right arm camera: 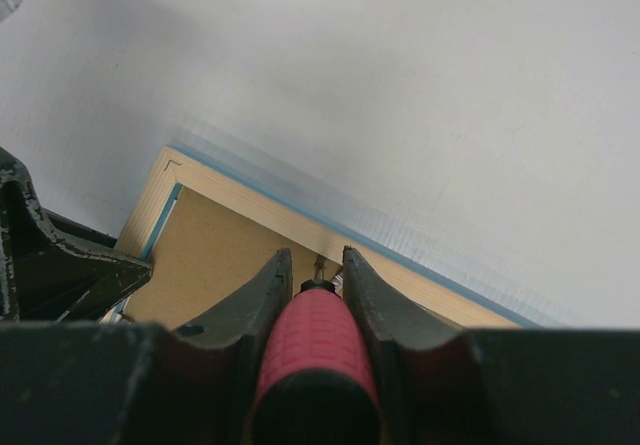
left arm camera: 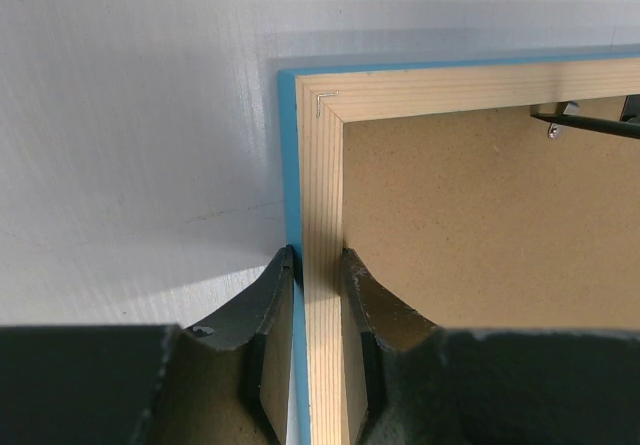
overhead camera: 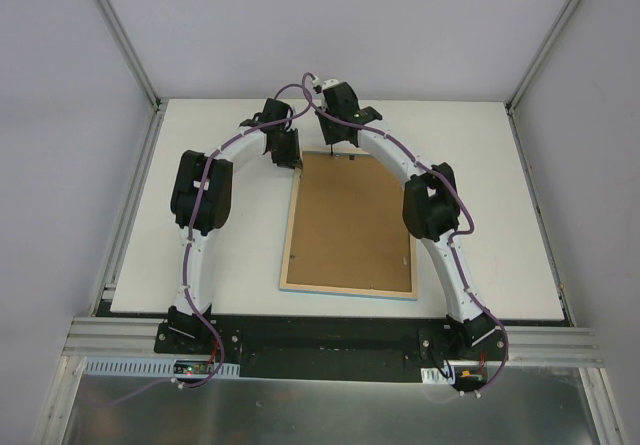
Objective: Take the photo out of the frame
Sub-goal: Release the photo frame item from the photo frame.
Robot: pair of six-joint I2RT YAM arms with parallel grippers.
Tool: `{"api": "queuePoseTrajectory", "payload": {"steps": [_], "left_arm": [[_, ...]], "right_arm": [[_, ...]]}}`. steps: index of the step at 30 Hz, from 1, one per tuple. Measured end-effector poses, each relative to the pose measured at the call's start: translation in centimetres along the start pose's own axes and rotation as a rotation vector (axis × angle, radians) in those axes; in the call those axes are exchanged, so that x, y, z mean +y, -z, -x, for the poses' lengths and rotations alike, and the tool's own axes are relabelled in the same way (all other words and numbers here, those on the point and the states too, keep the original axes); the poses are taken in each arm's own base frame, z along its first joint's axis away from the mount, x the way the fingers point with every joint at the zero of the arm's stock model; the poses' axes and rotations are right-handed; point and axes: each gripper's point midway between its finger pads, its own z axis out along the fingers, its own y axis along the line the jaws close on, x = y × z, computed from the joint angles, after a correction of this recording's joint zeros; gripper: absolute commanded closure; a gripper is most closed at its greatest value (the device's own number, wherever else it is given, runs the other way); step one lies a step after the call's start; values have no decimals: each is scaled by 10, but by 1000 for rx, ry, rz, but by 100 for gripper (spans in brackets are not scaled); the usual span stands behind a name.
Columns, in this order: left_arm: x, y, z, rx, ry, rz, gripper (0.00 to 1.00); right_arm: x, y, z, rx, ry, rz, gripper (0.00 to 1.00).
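Observation:
The frame [overhead camera: 345,290] lies face down on the white table, its pale wood rim [left arm camera: 322,185] up and its blue edge showing. The brown backing board [overhead camera: 350,225] fills it, and the photo is hidden beneath. My left gripper [left arm camera: 318,257] is shut on the frame's left rim close to the far left corner. My right gripper [right arm camera: 316,255] is shut on a red-handled screwdriver [right arm camera: 315,335]. The screwdriver's thin shaft [left arm camera: 590,125] reaches a small metal clip [left arm camera: 560,120] at the inner side of the frame's far rim [right arm camera: 260,210].
The white table [overhead camera: 480,185] ends at metal rails on the left and right and at a black strip in front. Both arms arch over the frame's far end, the right arm [overhead camera: 430,205] above its right side. Grey walls enclose the table.

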Motion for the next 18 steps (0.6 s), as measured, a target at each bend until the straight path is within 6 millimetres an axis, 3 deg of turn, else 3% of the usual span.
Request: {"api": "queuePoseTrajectory", "payload": {"steps": [18], "left_arm": [[0,0,0,-2,0,0,100]], "right_arm": [[-14,2,-3,-5,2,-24,99]]}}
